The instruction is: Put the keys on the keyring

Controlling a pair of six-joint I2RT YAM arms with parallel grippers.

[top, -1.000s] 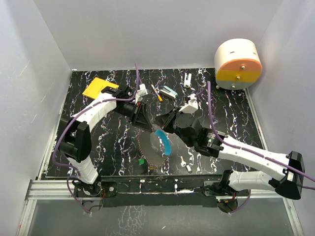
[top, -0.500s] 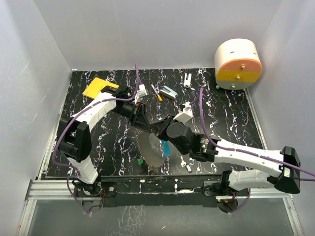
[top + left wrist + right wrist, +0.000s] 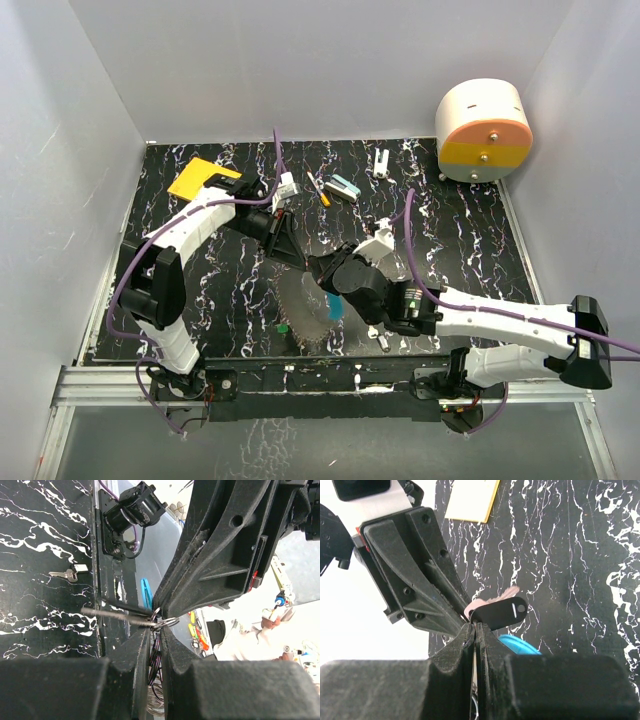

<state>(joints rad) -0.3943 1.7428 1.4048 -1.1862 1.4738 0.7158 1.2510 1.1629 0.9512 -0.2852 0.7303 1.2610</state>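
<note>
The keyring (image 3: 303, 312) is a wide silvery loop with a blue arc (image 3: 336, 306), held up between both grippers mid-table. My left gripper (image 3: 293, 260) is shut on its wire coils, seen in the left wrist view (image 3: 156, 647). My right gripper (image 3: 316, 269) meets it tip to tip and is shut on thin wire of the ring (image 3: 475, 625). A black tag (image 3: 501, 612) and a pink key (image 3: 487, 603) hang at its tips. A green-headed key (image 3: 284, 327) hangs from the ring, and two silver keys (image 3: 372, 326) lie on the table below. No yellow-headed key shows.
A yellow card (image 3: 200, 178), an orange-and-white stick (image 3: 319, 189), a teal-and-white block (image 3: 344, 188) and a white clip (image 3: 383, 160) lie at the back. A white, orange and yellow drum (image 3: 484, 128) stands back right. White walls close in three sides.
My right gripper has moved left and nearer to the left gripper's tips, carrying the blue arc and loop with it. The left arm has barely moved.
</note>
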